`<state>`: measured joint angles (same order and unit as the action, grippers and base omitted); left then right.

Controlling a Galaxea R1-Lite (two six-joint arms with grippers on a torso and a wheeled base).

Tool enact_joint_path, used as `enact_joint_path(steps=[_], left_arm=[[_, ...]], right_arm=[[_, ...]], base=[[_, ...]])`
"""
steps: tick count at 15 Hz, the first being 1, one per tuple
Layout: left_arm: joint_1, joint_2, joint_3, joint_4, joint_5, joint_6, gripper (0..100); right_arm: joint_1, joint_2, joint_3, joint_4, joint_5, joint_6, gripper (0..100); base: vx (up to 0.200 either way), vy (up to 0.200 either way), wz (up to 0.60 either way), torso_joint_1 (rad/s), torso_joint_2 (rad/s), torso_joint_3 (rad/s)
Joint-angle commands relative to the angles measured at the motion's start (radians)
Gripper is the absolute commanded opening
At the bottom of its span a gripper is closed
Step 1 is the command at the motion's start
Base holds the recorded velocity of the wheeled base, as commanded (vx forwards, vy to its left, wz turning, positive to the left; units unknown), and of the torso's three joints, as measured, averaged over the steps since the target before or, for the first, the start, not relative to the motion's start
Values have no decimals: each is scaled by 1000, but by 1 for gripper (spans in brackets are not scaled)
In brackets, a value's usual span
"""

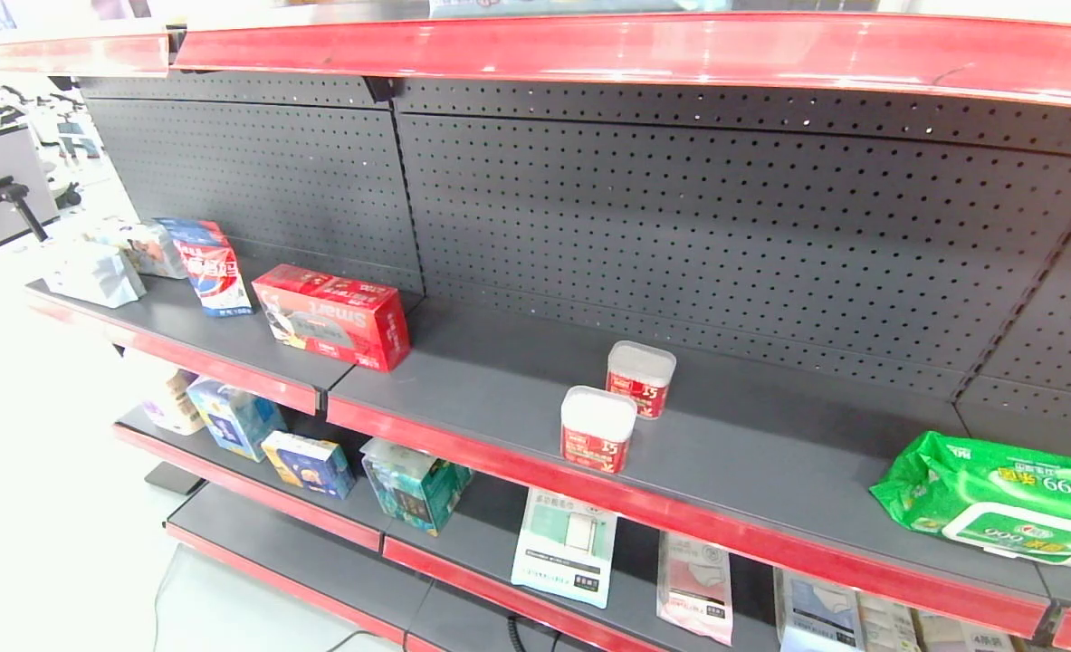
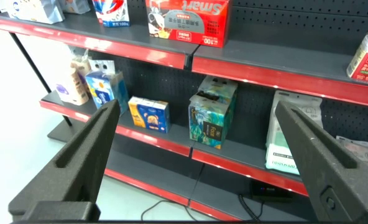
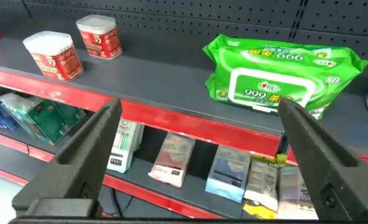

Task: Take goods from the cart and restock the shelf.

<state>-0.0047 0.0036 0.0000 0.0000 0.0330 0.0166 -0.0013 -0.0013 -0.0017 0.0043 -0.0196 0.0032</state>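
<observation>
The left end effector (image 2: 196, 107) and the right end effector (image 3: 199, 104) both stand with fingers wide apart, holding nothing, in front of the shelf (image 1: 499, 380). On its middle board sit a red box (image 1: 331, 315), two white-lidded tubs (image 1: 597, 428) near each other, and a green wipes pack (image 1: 997, 498) farther right.

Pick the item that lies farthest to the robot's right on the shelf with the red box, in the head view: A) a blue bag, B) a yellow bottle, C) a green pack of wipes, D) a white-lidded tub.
C: the green pack of wipes lies flat at the right end of the shelf, well to the right of the front tub and the back tub.
</observation>
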Motion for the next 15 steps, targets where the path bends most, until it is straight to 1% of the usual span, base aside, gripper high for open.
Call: enact_joint_path(steps=[1, 11, 15], left_arm=[[0, -1, 0, 0, 1, 0, 100], [0, 1, 0, 0, 1, 0, 100], [-1, 1, 0, 0, -1, 0, 100]], right_arm=[[0, 1, 0, 0, 0, 0, 100], [0, 1, 0, 0, 0, 1, 100], [0, 1, -1, 0, 1, 1, 100]], base=[[0, 0, 0, 0, 0, 0], [0, 0, -600, 5, 4, 3], [0, 0, 0, 0, 0, 0]])
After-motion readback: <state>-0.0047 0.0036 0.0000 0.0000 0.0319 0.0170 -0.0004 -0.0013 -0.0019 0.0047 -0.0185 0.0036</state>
